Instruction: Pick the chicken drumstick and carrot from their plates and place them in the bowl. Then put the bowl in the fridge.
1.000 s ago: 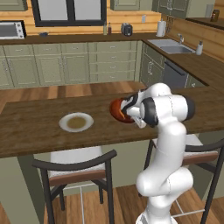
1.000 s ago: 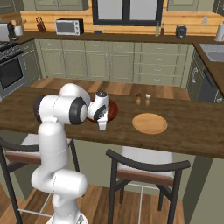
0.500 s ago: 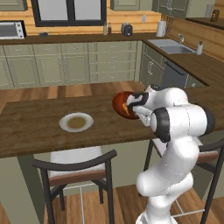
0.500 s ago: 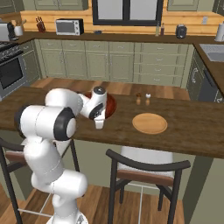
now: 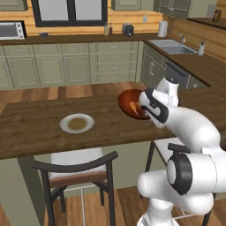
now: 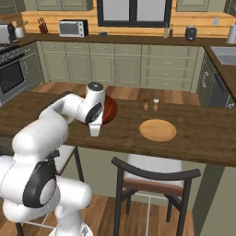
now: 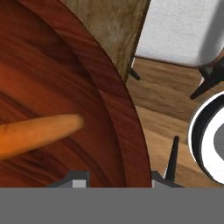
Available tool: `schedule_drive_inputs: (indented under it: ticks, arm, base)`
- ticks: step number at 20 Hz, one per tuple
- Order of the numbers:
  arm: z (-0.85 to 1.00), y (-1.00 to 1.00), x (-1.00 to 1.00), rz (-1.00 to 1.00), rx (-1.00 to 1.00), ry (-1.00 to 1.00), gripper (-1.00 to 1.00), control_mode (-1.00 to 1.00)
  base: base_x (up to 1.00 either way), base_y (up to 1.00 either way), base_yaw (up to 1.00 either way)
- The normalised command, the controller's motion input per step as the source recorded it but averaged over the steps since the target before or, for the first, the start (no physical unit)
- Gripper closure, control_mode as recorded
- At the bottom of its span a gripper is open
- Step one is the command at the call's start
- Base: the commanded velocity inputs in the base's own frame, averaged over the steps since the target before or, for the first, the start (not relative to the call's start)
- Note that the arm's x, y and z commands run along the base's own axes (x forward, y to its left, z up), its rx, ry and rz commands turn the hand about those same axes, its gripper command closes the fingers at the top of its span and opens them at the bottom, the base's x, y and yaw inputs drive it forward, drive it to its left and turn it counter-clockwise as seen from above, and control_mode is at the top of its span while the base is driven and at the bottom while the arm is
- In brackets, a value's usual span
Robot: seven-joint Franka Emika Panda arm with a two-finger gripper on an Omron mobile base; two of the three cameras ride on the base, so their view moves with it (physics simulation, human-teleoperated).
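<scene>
The counter (image 5: 35, 128) lies under the arm, with 2 plates on it: 1 pale plate (image 5: 77, 123) at 9 o'clock of the bowl, 1 tan plate (image 6: 157, 129) at 3 o'clock from the other side. The bowl (image 5: 131, 104) is lifted and tilted above the counter's near edge. The gripper (image 7: 116, 177) straddles the bowl's rim, seemingly clamped on it, though contact is hidden. The carrot (image 7: 37, 132) lies inside. The tilt risks spilling it; a rim-only hold risks the bowl twisting loose over the floor.
</scene>
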Motion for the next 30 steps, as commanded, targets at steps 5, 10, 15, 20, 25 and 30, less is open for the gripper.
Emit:
schedule_drive_inputs:
  ticks: [5,10,15,20,25,30]
  arm:
    - [0.25,0.0,-1.0,-0.03,0.0,0.15,1.0,-1.0]
    - [-0.01,0.0,-1.0,-0.04,-0.02,0.02,1.0,-1.0]
    - [-0.05,0.0,-0.72,-0.11,-0.16,0.0,1.0,-1.0]
    - [0.01,0.04,-0.8,-0.12,-0.11,0.0,1.0,-1.0]
    - [0.01,0.03,-0.84,-0.03,-0.04,0.0,1.0,-1.0]
    - [0.0,0.01,-0.23,0.0,-0.02,0.0,1.0,-1.0]
  base:
    - [0.0,0.0,0.0]
    - [0.0,0.0,0.0]
    - [0.0,0.0,0.0]
    - [0.0,0.0,0.0]
    - [0.0,0.0,0.0]
    - [0.0,0.0,0.0]
